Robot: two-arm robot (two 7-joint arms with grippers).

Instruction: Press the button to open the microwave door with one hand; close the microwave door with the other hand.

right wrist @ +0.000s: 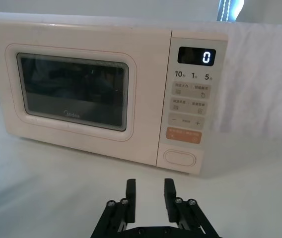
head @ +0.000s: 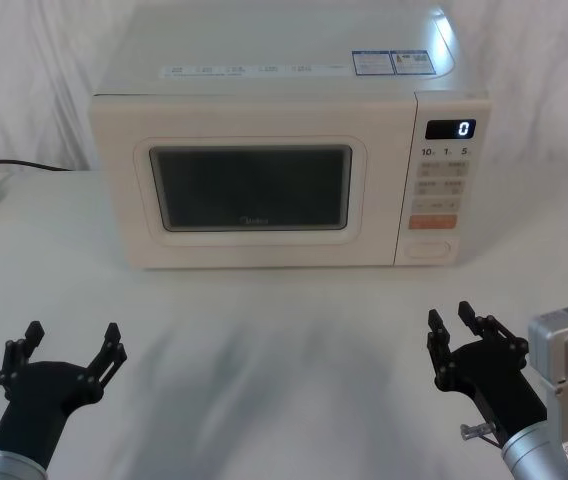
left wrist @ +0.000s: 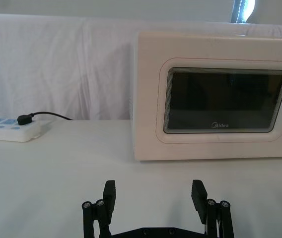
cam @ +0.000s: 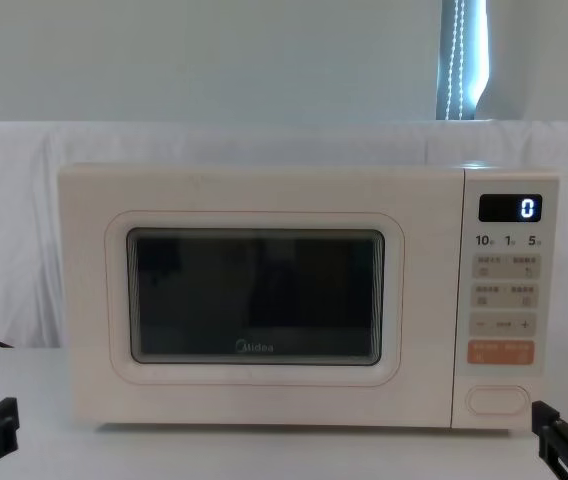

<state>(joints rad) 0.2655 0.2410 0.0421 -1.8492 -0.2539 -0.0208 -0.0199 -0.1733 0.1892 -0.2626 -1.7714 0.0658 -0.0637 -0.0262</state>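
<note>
While the cream microwave door (head: 254, 195), with its dark rounded window and thin orange outline, sits flush and shut in the head view, both black arms wait low over the white cloth-covered counter (head: 264, 350). The left end effector (head: 72, 343) hangs well apart from the oven's near left corner, fingers spread wide and empty; the right end effector (head: 456, 322) hovers short of the control panel (head: 441, 180), its blocky fingers open more narrowly, holding nothing. The wide cream pill-shaped button (head: 428, 248) lies at the panel's foot, just under the orange rectangular key (head: 432, 222).

In the left wrist view the spread fingers (left wrist: 110, 194) frame bare cloth, with the door (left wrist: 225, 101) ahead and a white power strip (left wrist: 9, 129) off toward the far wall.

The right wrist view puts the button (right wrist: 179, 158) almost straight ahead of the nearly parallel fingers (right wrist: 131, 192). It looks like a stiff plastic key wanting a firm, square push from one fingertip rather than any grip; a slip upward could strike the orange key (right wrist: 183, 135).

From the chest view the door (cam: 254, 295) fills most of the oven's front and the button (cam: 497, 399) sits low at its right. The door should swing as a light rigid panel, probably hinged on the left and best pushed on its flat face near the free edge. Open counter lies all along the front for that swing, though the left arm stands in its likely arc.
</note>
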